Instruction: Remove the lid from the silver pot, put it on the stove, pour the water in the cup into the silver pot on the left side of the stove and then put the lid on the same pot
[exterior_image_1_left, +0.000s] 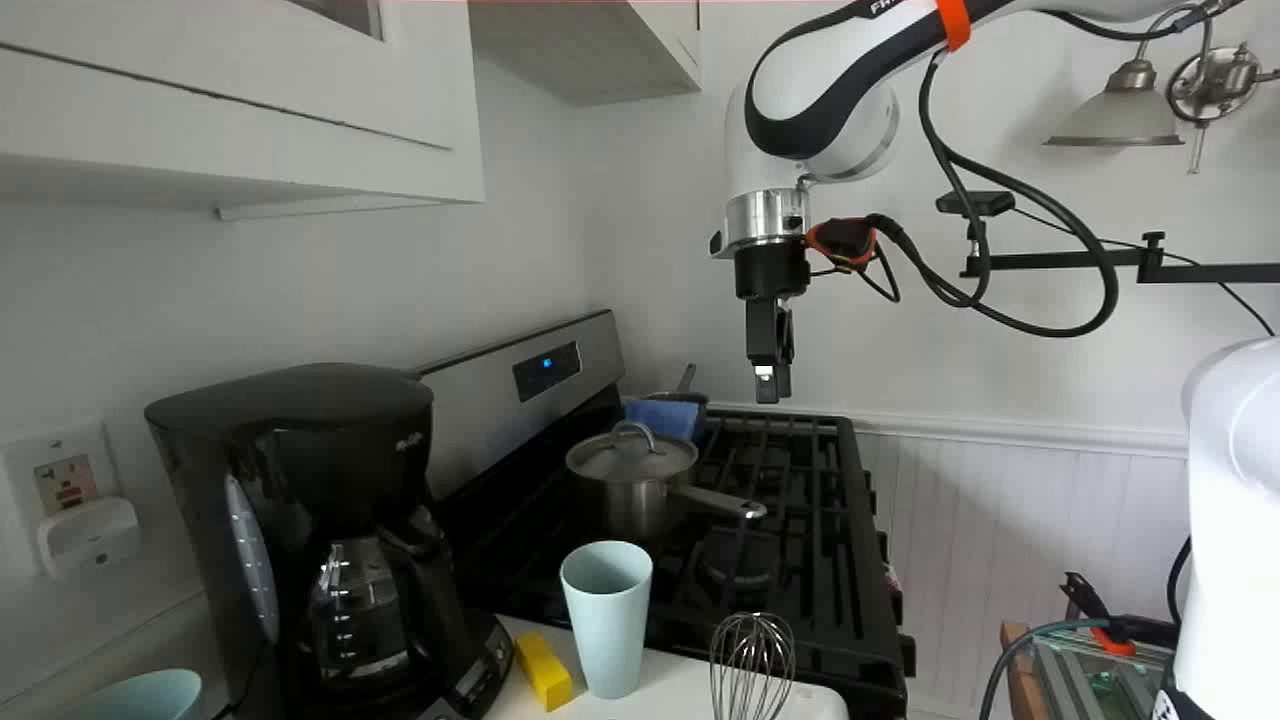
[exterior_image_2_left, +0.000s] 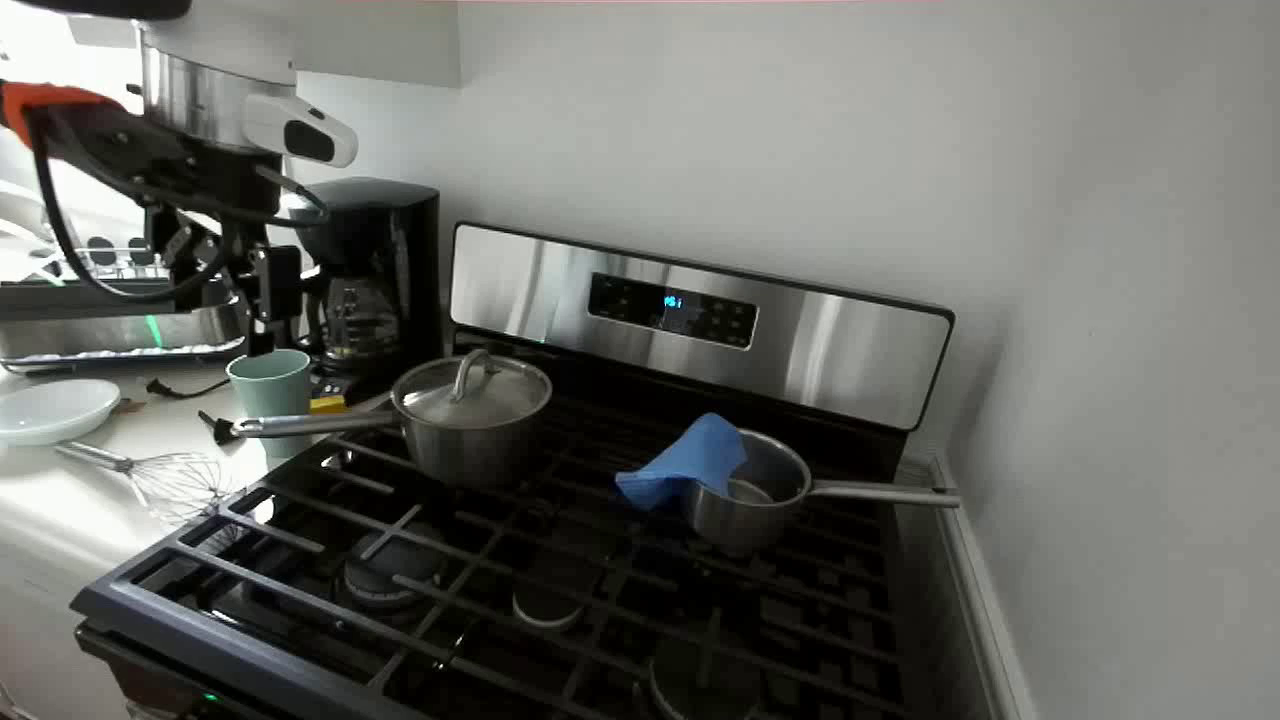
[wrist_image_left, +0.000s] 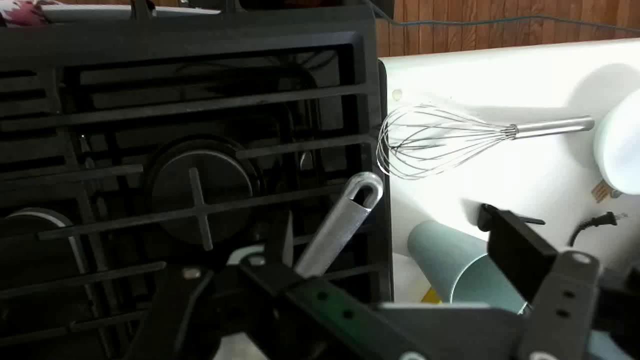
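Gripper (exterior_image_1_left: 774, 385) spread; two pots (exterior_image_2_left: 470, 455); one lid (exterior_image_2_left: 490, 398); one cup (exterior_image_1_left: 607, 630).

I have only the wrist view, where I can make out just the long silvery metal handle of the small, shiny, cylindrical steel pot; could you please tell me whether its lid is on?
Observer: Yes, in both exterior views the round silvery metal lid sits on the rim of that shiny cylindrical steel pot.
Operator: Thank you; would you also kindly say whether anything else stands on the black dark-grated stove?
Observer: Yes, a second, lidless, straight-handled steel saucepan stands there, with a limp blue cloth draped over its rim.
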